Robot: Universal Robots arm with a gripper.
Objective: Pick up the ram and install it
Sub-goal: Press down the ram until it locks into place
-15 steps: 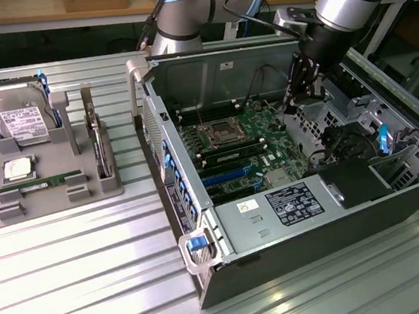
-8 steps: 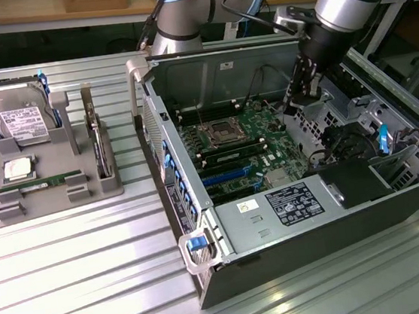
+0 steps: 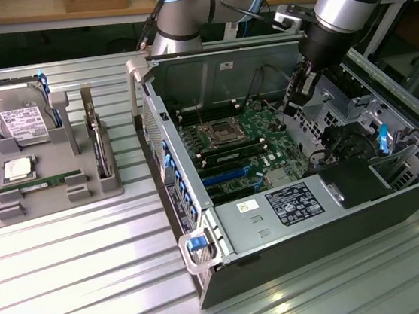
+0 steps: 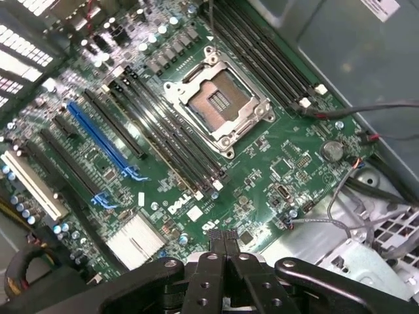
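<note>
one ram [image 3: 43, 182] lies well apart from jaws.

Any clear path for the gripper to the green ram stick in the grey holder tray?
Probably yes: the green ram stick lies uncovered in the grey holder tray; the gripper, jaws shut, is inside the open computer case.

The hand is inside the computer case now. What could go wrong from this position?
1. The shut hand hangs over the motherboard; a small drop could hit its parts.
2. Loose cables lie at the board's edge near the hand and might snag on it.
3. The ram lies in the gray tray outside the case; going there, the hand might clip the case wall.
</note>
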